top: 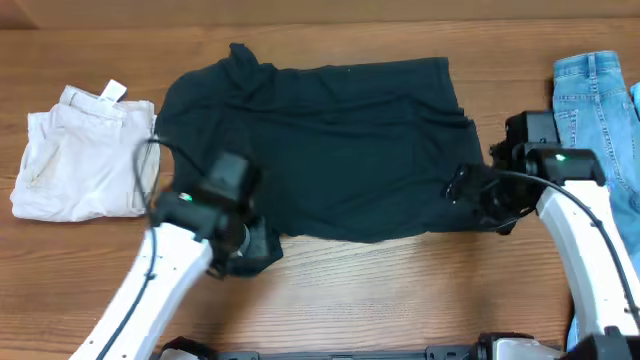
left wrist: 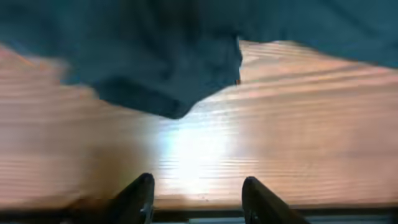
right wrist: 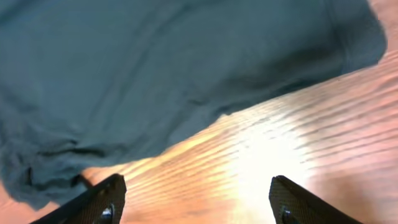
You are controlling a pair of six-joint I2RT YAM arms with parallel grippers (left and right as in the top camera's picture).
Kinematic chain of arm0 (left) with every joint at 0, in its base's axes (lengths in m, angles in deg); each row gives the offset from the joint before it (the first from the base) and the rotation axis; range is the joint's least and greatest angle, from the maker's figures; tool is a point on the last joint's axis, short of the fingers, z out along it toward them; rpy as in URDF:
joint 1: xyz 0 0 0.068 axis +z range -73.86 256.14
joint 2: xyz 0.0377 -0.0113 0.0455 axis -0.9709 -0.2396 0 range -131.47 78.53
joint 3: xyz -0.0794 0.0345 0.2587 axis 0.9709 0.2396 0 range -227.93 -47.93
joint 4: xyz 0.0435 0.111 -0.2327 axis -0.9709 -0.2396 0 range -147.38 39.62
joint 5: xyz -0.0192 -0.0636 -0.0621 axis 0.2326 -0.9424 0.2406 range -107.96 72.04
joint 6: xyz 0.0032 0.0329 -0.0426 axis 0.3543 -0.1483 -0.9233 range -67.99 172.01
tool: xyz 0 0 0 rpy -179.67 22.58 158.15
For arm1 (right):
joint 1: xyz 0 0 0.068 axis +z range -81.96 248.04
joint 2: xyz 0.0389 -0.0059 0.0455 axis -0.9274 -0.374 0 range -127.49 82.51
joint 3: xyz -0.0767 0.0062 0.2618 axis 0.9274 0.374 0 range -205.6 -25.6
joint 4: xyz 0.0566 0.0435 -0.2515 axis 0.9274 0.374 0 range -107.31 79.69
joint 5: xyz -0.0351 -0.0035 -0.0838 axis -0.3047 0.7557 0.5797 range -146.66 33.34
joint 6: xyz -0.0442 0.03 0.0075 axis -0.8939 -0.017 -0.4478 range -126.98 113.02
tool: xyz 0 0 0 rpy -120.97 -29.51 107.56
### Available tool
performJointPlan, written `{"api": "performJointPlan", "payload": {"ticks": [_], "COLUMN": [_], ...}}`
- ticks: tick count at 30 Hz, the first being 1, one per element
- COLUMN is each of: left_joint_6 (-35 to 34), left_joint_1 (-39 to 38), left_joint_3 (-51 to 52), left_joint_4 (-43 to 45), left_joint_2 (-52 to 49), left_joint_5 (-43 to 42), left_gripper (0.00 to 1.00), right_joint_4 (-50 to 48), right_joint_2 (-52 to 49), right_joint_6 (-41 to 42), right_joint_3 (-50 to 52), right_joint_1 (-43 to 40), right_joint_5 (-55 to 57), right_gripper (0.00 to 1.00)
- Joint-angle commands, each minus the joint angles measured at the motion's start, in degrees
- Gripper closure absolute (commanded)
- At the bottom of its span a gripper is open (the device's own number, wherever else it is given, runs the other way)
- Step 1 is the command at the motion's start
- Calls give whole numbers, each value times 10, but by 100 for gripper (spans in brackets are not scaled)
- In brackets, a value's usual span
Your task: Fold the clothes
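1. The dark T-shirt (top: 320, 140) lies in the middle of the table (top: 400, 300). It is spread as a wide, roughly rectangular shape, with a small bump of cloth at its far left corner. No lettering shows, so I judge that any printed side is turned down or inward.
2. The left end effector (left wrist: 198, 185) is at the near left corner of the T-shirt. Its two fingers stand apart with only bare wood between them, so it holds nothing. A rounded, bunched flap of cloth lies just ahead of it.
3. The right end effector (right wrist: 198, 186) is at the right edge of the T-shirt. Its fingers are wide apart and empty, and the edge of the cloth lies just in front of it.
4. Both arms are at opposite ends of the near side. I think this placing lets each one take a corner, so that the cloth can lift evenly for a fold.
5. The fabric looks soft, matte and limp, with shallow wrinkles and rolled edges, so it will probably sag when lifted. The table is smooth wood with clear grain and a bright reflection.
6. The folded beige shorts (top: 80, 165) with a white tag (top: 113, 90) lie at the left, and the light blue jeans (top: 590, 100) at the right. The jeans are apart from the T-shirt, but the shorts touch its left edge.
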Motion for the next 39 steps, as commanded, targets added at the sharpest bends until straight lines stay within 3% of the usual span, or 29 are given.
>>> {"api": "performJointPlan", "payload": {"ticks": [1,5,13,15,16,19,22,26,32,34,36,37,39], "left_joint_6": [-129,-190,-236,-250,-253,-255,-272,-289,-282,-265,-260,-260,-260], "left_joint_1": [-28,-27,-27,-26,-26,-19,-5,68,179,199,204,204,204], "left_joint_3": [135,196,200,200,200,200,195,189,189,189,189,189,189], "left_joint_4": [87,191,256,257,259,237,182,90,13,12,12,12,12], "left_joint_2": [-17,-54,-108,-128,-137,-154,-147,-121,-62,-45,-37,-37,-37], "left_joint_5": [-31,-15,111,122,123,112,89,-7,-1,3,3,3,3], "left_gripper": [51,45,32,37,45,96,96,96,96,96,96,96,96], "right_joint_4": [-36,-67,-104,-104,-104,-104,-103,-104,-100,-100,-102,-104,-115], "right_joint_2": [-16,-38,-42,-42,-42,-42,-42,-42,-55,-59,-60,-60,-60], "right_joint_6": [14,12,12,12,12,12,12,15,44,44,44,44,46], "right_joint_3": [61,103,113,113,113,113,113,113,126,130,143,150,183], "right_joint_1": [-22,-24,-24,-24,-24,-24,-25,-25,-42,-50,-50,-49,-49], "right_joint_5": [-19,-18,-18,-17,-16,7,18,35,65,57,55,52,25], "right_gripper": [22,22,22,22,22,21,19,18,17,28,66,68,45]}}
